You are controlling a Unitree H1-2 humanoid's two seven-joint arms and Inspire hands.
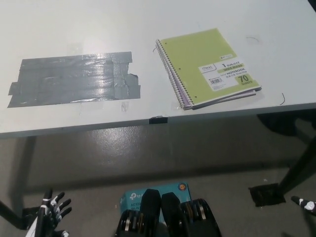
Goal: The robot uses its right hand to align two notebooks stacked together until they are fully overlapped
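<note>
Two spiral-bound notebooks are seen in the upper right of the frame, stacked on the white tabletop [148,19] close to its near edge. The green notebook [210,66] lies on top, its label toward the lower right; the lower notebook [178,94] shows only as a thin strip of pale, purplish edge along the wire binding and the near side, so the two are judged slightly skewed rather than fully overlapped. A patch of grey tape [74,79] is stuck to the tabletop at the left, well apart from the stack.

The notebooks are judged light, thin and somewhat flexible, with smooth card covers that should slide easily over one another and over the tabletop. A pinch is hardly called for; a flat push against the top cover's free edges, or fingertips pressed on the cover to drag it, is thought the better hold. The wire spirals may snag on each other, and too hard a push could shift both books toward the edge.

The left hand [49,212] is seen at the lower left, below the tabletop, black, white-marked fingers spread and holding nothing. Of the right hand [305,203] only a small dark tip shows at the lower right; whether it is spread or closed cannot be told
</note>
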